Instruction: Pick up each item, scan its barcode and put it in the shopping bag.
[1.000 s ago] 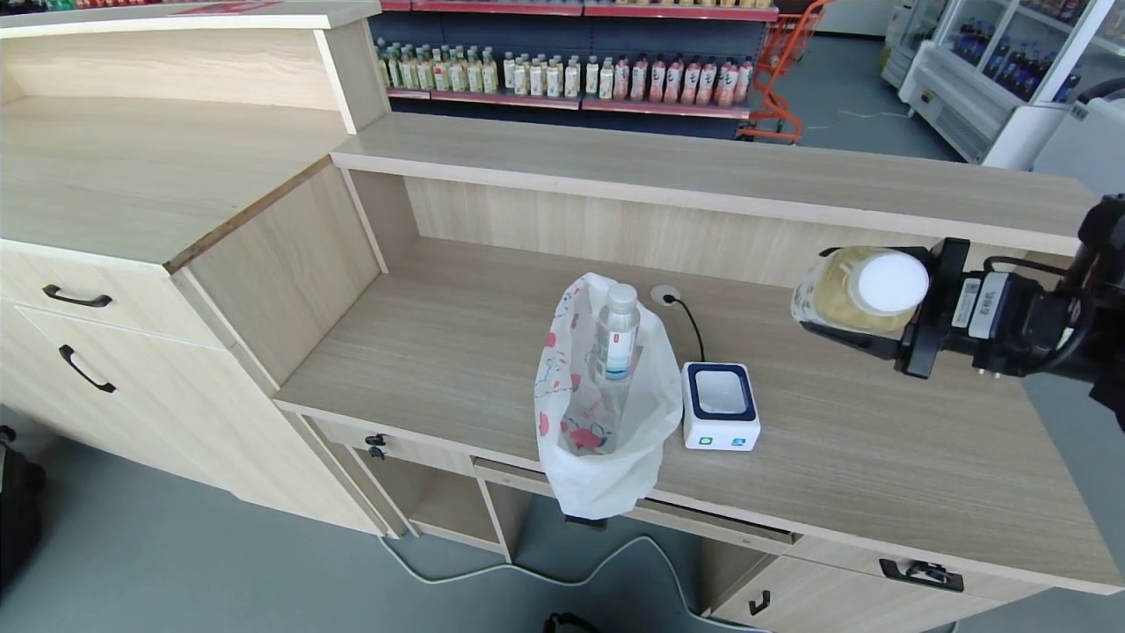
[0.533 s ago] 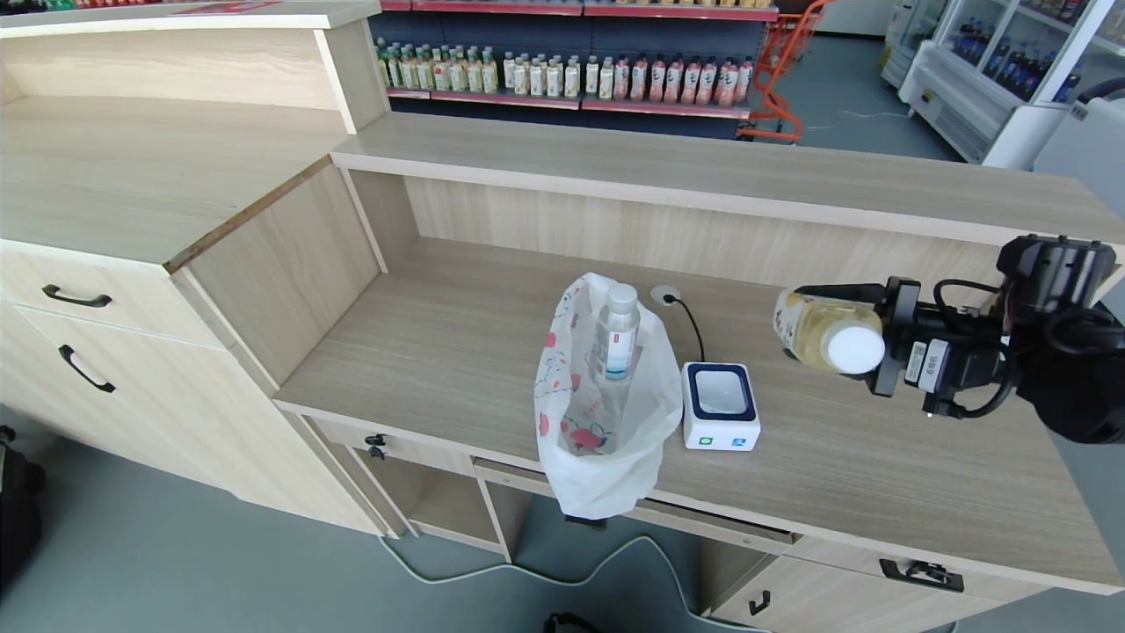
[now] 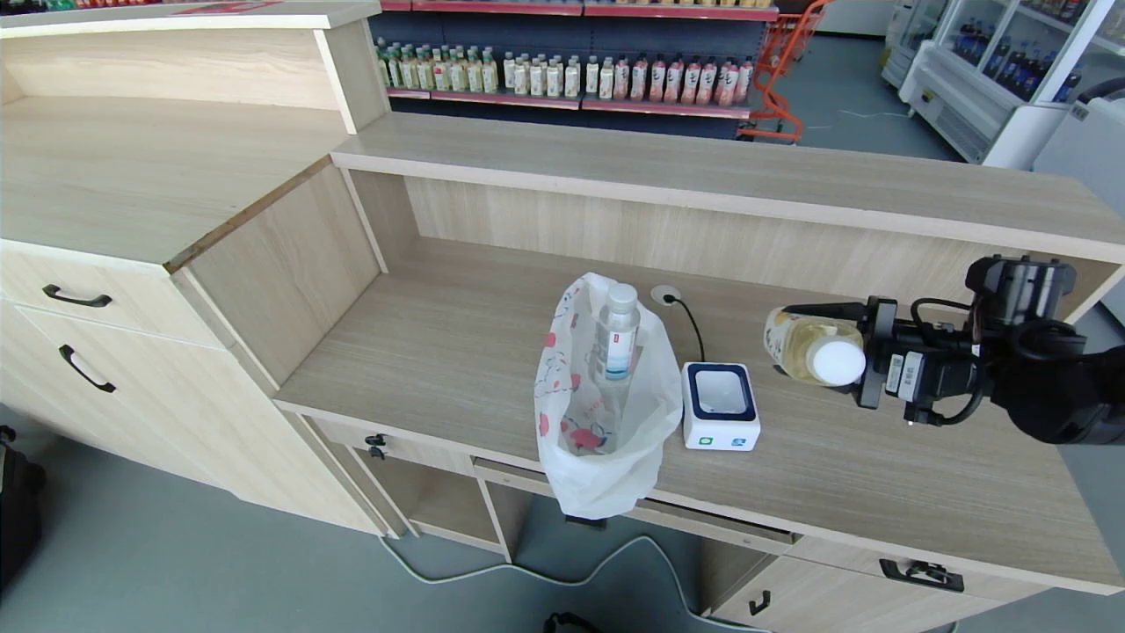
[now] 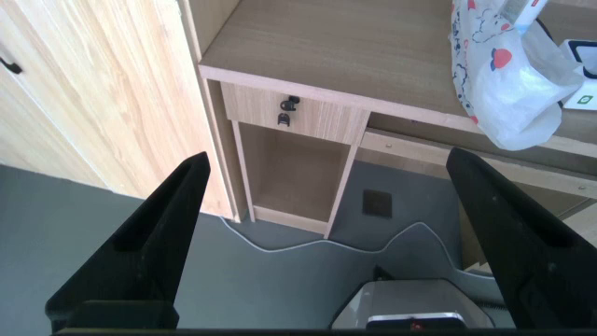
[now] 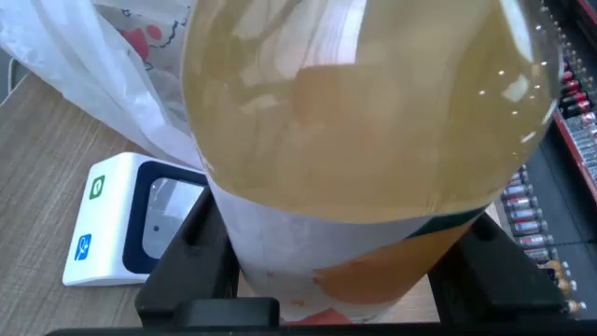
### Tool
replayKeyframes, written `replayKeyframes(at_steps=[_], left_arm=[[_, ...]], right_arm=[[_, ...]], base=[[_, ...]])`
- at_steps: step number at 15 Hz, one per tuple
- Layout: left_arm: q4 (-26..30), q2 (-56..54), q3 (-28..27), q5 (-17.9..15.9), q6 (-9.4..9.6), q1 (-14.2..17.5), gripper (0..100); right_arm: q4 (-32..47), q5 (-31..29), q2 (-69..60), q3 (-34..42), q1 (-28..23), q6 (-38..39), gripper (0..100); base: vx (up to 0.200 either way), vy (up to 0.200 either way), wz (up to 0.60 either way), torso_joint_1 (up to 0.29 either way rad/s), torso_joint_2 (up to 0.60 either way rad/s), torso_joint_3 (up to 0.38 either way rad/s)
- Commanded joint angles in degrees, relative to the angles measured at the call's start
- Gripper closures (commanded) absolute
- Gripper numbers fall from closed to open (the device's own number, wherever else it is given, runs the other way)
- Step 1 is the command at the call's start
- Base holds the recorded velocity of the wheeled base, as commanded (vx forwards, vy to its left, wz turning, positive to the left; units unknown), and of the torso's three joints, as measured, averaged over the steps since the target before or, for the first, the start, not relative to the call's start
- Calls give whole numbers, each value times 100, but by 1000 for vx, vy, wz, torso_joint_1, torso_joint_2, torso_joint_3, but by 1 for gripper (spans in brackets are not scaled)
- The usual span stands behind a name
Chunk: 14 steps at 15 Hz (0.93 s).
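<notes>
My right gripper (image 3: 826, 338) is shut on a bottle of yellow drink (image 3: 813, 346) with a white cap, held lying on its side a little above the counter, to the right of the white scanner (image 3: 720, 405). In the right wrist view the bottle (image 5: 373, 140) sits between the fingers, with the scanner (image 5: 135, 222) and the bag (image 5: 121, 65) beyond it. The white shopping bag (image 3: 598, 413) with red prints stands at the counter's front edge and holds a clear bottle (image 3: 617, 332) with a red and blue label. My left gripper (image 4: 336, 233) is held open above the counter's height, over the floor.
A black cable (image 3: 690, 323) runs from a hole in the counter to the scanner. A raised ledge (image 3: 703, 176) backs the counter (image 3: 457, 352); a taller cabinet (image 3: 132, 176) stands on the left. Drawers and an open cubby (image 4: 294, 173) lie under the counter.
My right arm has come down and leftward with the bottle, bringing it nearer the scanner. The bag and scanner stay put.
</notes>
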Motion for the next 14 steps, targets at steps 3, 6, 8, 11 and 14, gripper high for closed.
replayKeyframes(at_steps=[3, 6, 8, 11, 14], left_arm=[[0, -2, 1, 1, -2, 0, 0], [0, -2, 1, 1, -2, 0, 0], [0, -2, 1, -8, -2, 0, 0], [0, -2, 1, 1, -2, 0, 0], [0, -2, 1, 1, -2, 0, 0]], right_arm=[[454, 6, 332, -265, 14, -6, 100], [999, -12, 393, -397, 14, -6, 100], [1069, -12, 499, -582, 14, 29, 100], [1061, -29, 666, -749, 32, 12, 100], [1017, -29, 824, -810, 155, -15, 100]], base=[[0, 0, 0, 0, 0, 0], [0, 0, 0, 0, 0, 0], [0, 0, 0, 0, 0, 0], [0, 0, 0, 0, 0, 0], [0, 0, 0, 0, 0, 0]])
